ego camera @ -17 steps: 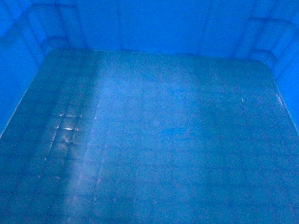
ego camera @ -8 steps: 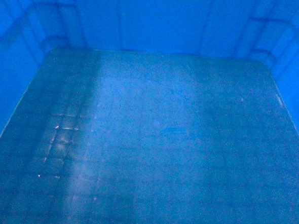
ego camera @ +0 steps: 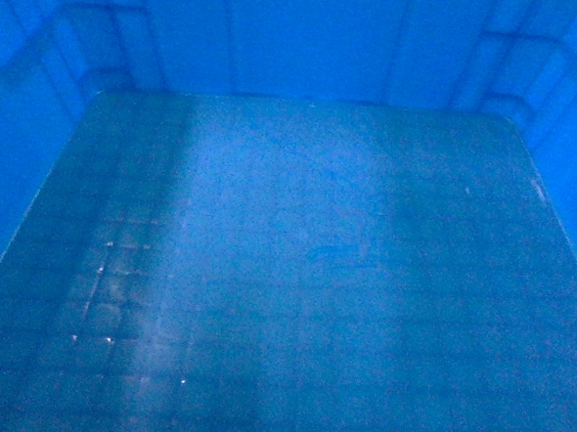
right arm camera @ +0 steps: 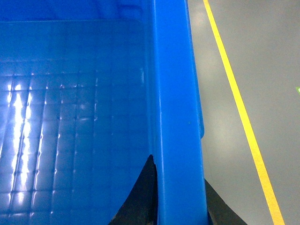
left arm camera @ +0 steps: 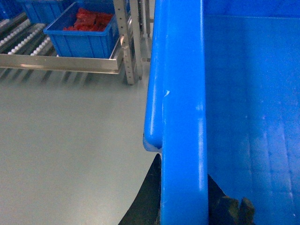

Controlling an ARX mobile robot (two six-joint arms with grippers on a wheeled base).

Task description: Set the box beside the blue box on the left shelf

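box (ego camera: pixel 295 275) rim cut off; tool tips hidden

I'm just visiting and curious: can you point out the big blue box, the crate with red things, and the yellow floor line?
box (ego camera: pixel 295 275), head view, its gridded floor
crate of red items (left arm camera: pixel 82 42), left wrist view, front wall
yellow line (right arm camera: pixel 243 112), right wrist view, mid-stripe

Our left pincer (left arm camera: pixel 183 206) straddles the side wall of the box (left arm camera: pixel 183 117): one dark finger (left arm camera: pixel 143 201) sits outside the rim, the other inside, both pressed against the plastic. Our right pincer (right arm camera: pixel 180 201) clamps the opposite wall likewise, with one finger (right arm camera: pixel 140 192) inside and one outside. In the head view neither arm shows.
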